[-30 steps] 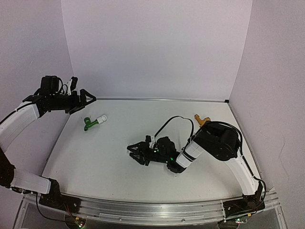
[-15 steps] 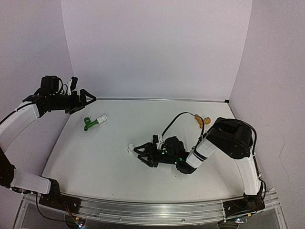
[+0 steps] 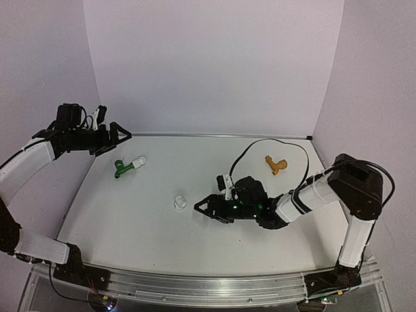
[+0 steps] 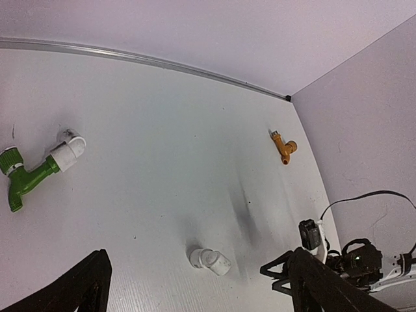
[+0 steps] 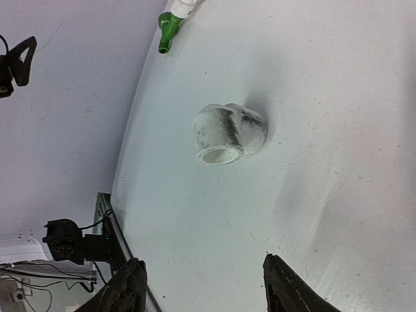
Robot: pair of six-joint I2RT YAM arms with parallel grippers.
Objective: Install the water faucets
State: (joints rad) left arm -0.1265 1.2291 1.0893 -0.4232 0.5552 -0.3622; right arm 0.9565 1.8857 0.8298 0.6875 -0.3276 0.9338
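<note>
A white table [image 3: 149,227] stands inside a plain booth; a pale lilac back wall [image 3: 214,65] rises behind it; matching side walls [image 3: 377,97] close it in; a thin metal strip [image 3: 214,136] lines the far edge; an aluminium rail [image 3: 195,286] borders the near edge; the light is soft and even.

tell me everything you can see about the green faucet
The green faucet looks like glossy plastic. It has a bent spout, a round ribbed knob and a straight stem whose end sits in a white fitting. It lies on its side on the white table, toward the far left, with the fitting end pointing toward the table's middle. Only the fitting and the tabletop touch it, and no fingers are on it.
</note>
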